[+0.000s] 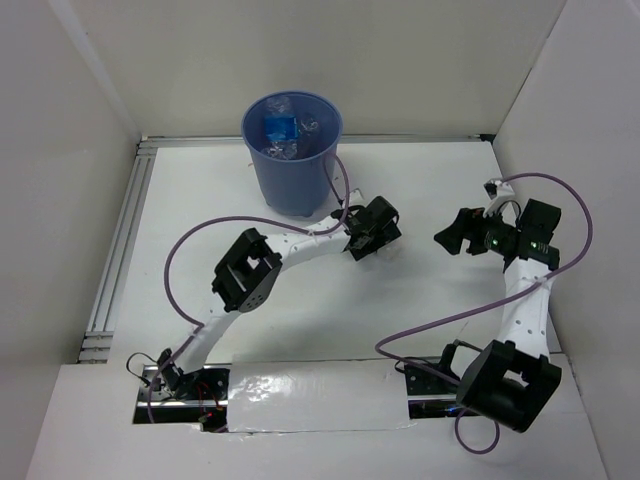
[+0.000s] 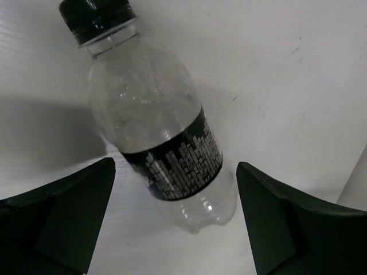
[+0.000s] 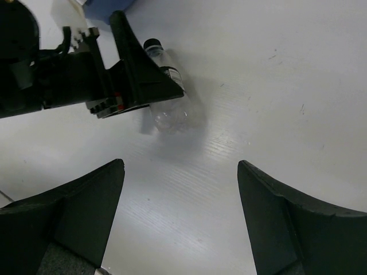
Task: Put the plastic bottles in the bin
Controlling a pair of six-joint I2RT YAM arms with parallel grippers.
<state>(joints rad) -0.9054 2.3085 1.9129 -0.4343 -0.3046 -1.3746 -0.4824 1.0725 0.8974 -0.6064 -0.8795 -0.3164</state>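
A clear bottle with a black cap and black label (image 2: 155,132) lies on the white table. My left gripper (image 2: 175,164) is open, its two fingers on either side of the bottle's base and apart from it. The same bottle shows in the right wrist view (image 3: 170,103), partly behind the left gripper's finger (image 3: 135,69). In the top view the left gripper (image 1: 366,238) hides it. My right gripper (image 3: 180,163) is open and empty over bare table, to the right of the bottle (image 1: 455,235). The blue bin (image 1: 290,185) stands at the back and holds several bottles (image 1: 283,130).
White walls enclose the table on the left, back and right. A metal rail (image 1: 118,250) runs along the left edge. Purple cables (image 1: 190,240) loop off both arms. The bin's edge (image 3: 106,4) shows at the top of the right wrist view.
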